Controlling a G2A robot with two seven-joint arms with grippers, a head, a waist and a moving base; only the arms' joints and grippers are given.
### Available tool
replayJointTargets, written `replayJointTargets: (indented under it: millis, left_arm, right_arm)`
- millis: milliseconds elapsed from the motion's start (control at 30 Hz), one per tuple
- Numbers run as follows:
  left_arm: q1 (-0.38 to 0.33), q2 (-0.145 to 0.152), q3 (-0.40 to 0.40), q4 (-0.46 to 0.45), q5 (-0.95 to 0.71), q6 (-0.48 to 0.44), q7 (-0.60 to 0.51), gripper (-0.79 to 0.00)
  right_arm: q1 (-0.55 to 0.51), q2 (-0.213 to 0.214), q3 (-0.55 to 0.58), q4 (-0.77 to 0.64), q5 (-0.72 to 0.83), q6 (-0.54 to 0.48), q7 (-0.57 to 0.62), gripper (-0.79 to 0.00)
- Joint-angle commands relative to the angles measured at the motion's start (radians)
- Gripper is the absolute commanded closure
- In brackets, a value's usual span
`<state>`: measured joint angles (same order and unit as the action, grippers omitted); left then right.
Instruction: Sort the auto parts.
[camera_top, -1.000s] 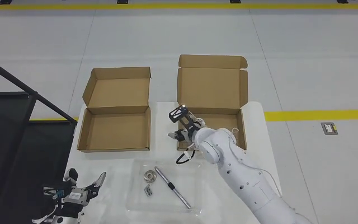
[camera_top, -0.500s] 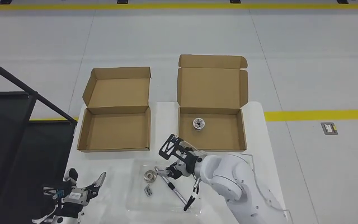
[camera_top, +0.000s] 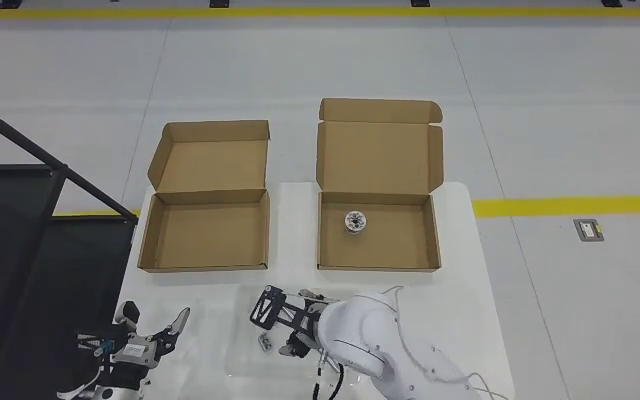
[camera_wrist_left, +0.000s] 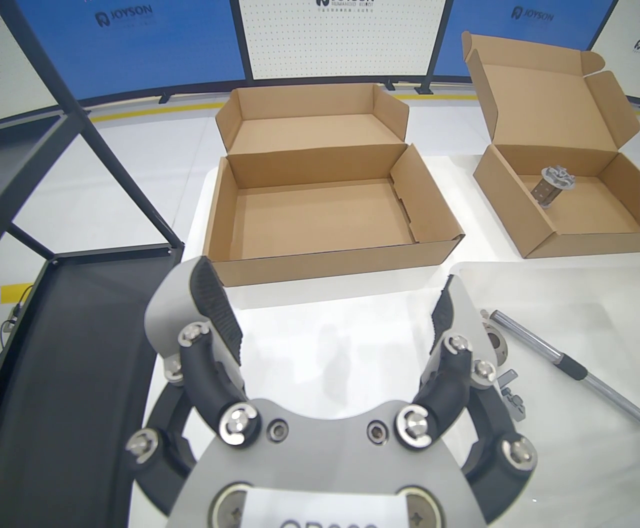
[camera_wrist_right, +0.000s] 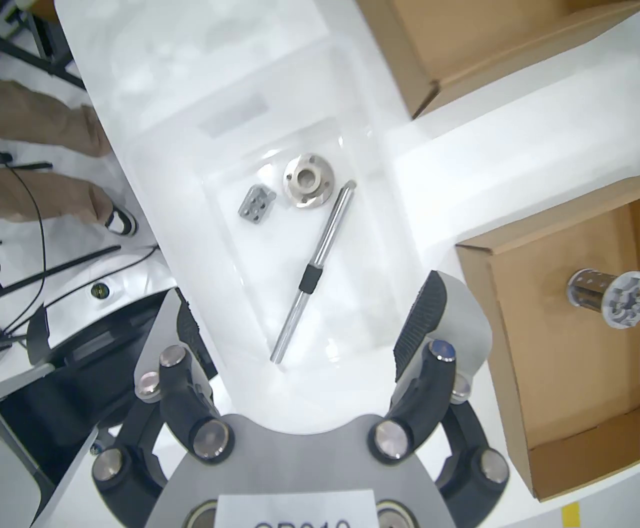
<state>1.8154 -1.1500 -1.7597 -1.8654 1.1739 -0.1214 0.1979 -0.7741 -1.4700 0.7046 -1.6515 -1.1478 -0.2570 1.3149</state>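
The left gripper (camera_wrist_left: 327, 295) is parked off the left side of the clear tray (camera_wrist_left: 525, 270). Its jaws are spread wide and nothing is held, so no action is required of it. Beyond the tray's far left corner, the left box (camera_top: 205, 235) lies open with a bare floor. Three parts lie in the tray: a small drilled block (camera_wrist_right: 256, 205) at the left, a round flange (camera_wrist_right: 306, 181) just beside it, and a long rod (camera_wrist_right: 315, 270) with one end just beside the flange. The right gripper (camera_wrist_right: 307, 305) is held above the tray, fully open and empty, over the rod's half nearer the flange. A pick from the tray is judged to be the step in hand, with the rod the likeliest target. The jaws should be set across the rod, not along it, and closed near the dark band (camera_wrist_right: 310, 277) at its middle so that tipping is avoided. A round bar can be expected to roll, so a straight descent clear of the tray wall is advised. Beyond the tray's far right corner, the right box (camera_top: 400, 245) already holds one spool-shaped part (camera_top: 354, 220).
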Motion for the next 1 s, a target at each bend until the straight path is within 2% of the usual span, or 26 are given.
replayJointTargets:
  millis: [0, 100, 233, 367, 533, 600, 667, 700, 767, 833, 967]
  left_arm:
    - [0.000, 0.000, 0.000, 0.000, 0.000, 0.000, 0.000, -0.785]
    - [0.000, 0.000, 0.000, 0.000, 0.000, 0.000, 0.000, -0.785]
    - [0.000, 0.000, 0.000, 0.000, 0.000, 0.000, 0.000, -0.785]
    - [0.000, 0.000, 0.000, 0.000, 0.000, 0.000, 0.000, -0.785]
    - [0.000, 0.000, 0.000, 0.000, 0.000, 0.000, 0.000, -0.785]
    - [0.000, 0.000, 0.000, 0.000, 0.000, 0.000, 0.000, -0.785]
    - [0.000, 0.000, 0.000, 0.000, 0.000, 0.000, 0.000, -0.785]
    - [0.000, 0.000, 0.000, 0.000, 0.000, 0.000, 0.000, -0.785]
    - [0.000, 0.000, 0.000, 0.000, 0.000, 0.000, 0.000, -0.785]
    - [0.000, 0.000, 0.000, 0.000, 0.000, 0.000, 0.000, -0.785]
    - [0.000, 0.000, 0.000, 0.000, 0.000, 0.000, 0.000, -0.785]
  right_arm:
    - [0.037, -0.023, -0.062, 0.058, 0.007, 0.048, 0.029, -0.785]
    - [0.080, -0.058, -0.129, 0.143, -0.002, 0.139, 0.050, -0.785]
    - [0.105, -0.096, -0.179, 0.226, 0.004, 0.224, 0.016, -0.785]
    - [0.103, -0.119, -0.210, 0.303, -0.068, 0.361, 0.029, -0.776]
    - [0.090, -0.143, -0.236, 0.348, -0.135, 0.456, 0.015, -0.785]
    - [0.078, -0.145, -0.232, 0.358, -0.159, 0.475, -0.014, -0.763]
    - [0.064, -0.145, -0.219, 0.369, -0.172, 0.487, -0.044, -0.603]
    - [0.057, -0.145, -0.209, 0.376, -0.183, 0.509, -0.060, -0.548]
    - [0.043, -0.144, -0.194, 0.385, -0.185, 0.511, -0.079, -0.366]
    - [0.032, -0.143, -0.173, 0.400, -0.179, 0.509, -0.095, -0.329]
    - [0.015, -0.141, -0.145, 0.415, -0.180, 0.489, -0.122, -0.339]
